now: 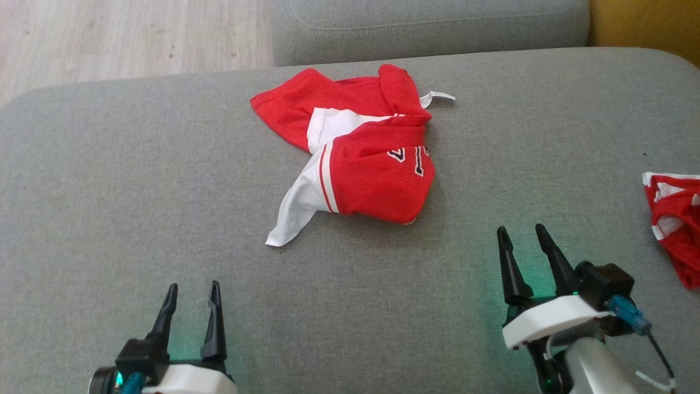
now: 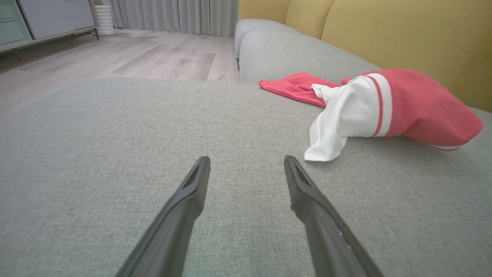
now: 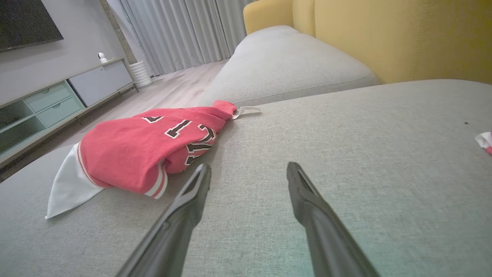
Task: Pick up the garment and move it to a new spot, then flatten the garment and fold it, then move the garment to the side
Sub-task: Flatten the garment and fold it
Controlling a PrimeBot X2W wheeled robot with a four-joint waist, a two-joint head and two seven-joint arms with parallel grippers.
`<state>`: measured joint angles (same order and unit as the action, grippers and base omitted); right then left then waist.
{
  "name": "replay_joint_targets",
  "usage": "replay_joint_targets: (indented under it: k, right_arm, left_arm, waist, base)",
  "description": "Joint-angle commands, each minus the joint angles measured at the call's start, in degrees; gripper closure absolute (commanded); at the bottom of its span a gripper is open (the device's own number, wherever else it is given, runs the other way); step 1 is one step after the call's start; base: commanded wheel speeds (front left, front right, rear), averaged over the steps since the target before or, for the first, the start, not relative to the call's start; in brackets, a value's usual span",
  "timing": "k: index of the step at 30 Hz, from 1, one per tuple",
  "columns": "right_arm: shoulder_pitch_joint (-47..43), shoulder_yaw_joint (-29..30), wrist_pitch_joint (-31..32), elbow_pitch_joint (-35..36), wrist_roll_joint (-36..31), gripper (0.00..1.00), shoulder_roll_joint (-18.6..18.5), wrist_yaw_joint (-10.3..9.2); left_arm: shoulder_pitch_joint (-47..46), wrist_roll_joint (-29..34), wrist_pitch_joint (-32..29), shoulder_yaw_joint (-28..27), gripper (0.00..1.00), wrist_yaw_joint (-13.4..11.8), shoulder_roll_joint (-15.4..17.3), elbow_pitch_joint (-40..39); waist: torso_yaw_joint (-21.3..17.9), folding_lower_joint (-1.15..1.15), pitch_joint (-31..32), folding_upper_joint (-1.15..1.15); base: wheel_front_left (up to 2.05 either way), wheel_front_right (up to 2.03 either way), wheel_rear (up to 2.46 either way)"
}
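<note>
From above, the head view shows the garment crumpled near the far middle of the grey sofa seat, a small white tag poking out at its far edge. A second red-and-white cloth lies at the seat's right edge. The right wrist view adds black, white-edged lettering on the red knit, with a low cabinet and grey curtains behind. The left wrist view shows the limp white panel with its red stripe, and a yellow backrest.

The left gripper hovers low at the near left, fingers spread moderately apart, holding nothing. The right gripper is likewise parted and empty, near the garment's right side but apart from it.

The seat fabric is a coarse, flat weave. The garment is soft, bunched mesh.
</note>
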<state>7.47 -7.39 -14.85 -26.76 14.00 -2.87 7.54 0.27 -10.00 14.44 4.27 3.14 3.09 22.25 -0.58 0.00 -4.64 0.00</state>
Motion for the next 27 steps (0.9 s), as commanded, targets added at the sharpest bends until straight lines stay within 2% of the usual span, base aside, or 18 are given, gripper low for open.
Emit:
replay_joint_targets:
  k: [1,2,7,10,17,22,27]
  right_arm:
    - [1.81,-2.45,-0.15,2.00,-0.24,0.00,0.00,-0.05]
    - [1.81,-2.45,-0.15,2.00,-0.24,0.00,0.00,-0.05]
    - [6.72,-9.74,-0.15,2.88,0.39,0.00,0.00,-0.05]
    - [11.77,-17.28,-0.06,1.21,1.37,0.00,0.00,-0.05]
    - [21.30,-33.51,4.72,-4.13,5.66,0.00,0.00,-0.05]
    - [25.68,-37.74,7.89,-11.05,6.91,0.00,0.00,-0.05]
    - [29.04,-36.15,9.09,-19.21,4.88,0.00,0.00,-0.05]
  left_arm:
    - [-2.49,0.67,0.55,-1.90,0.00,0.52,0.03,-1.82]
    - [-2.49,0.67,0.55,-1.90,0.00,0.52,0.03,-1.82]
    - [-3.93,0.88,0.55,-0.09,0.00,1.33,-0.16,-1.33]
    - [-4.77,-0.71,0.55,2.68,0.00,1.52,-0.19,-0.85]
    - [-6.59,-3.59,0.55,9.33,0.00,0.84,-0.20,-0.36]
    - [-7.41,-4.72,0.55,12.77,0.00,0.42,-0.21,-0.37]
    - [-7.55,-6.25,0.56,14.64,0.00,-0.23,-0.21,-0.55]
  waist:
    - [0.46,0.00,-0.53,0.00]
    - [0.46,0.00,-0.53,0.00]
    - [2.80,0.00,-2.36,0.00]
    - [5.11,0.00,-3.24,0.00]
    - [12.24,0.00,-5.69,0.00]
    - [17.10,0.00,-7.41,0.00]
    - [20.23,0.00,-8.71,0.00]
  base:
    - [0.00,0.00,0.00]
    - [0.00,0.00,0.00]
    - [0.00,0.00,0.00]
    - [0.00,0.00,0.00]
    - [0.00,0.00,0.00]
    - [0.00,0.00,0.00]
    - [0.00,0.00,0.00]
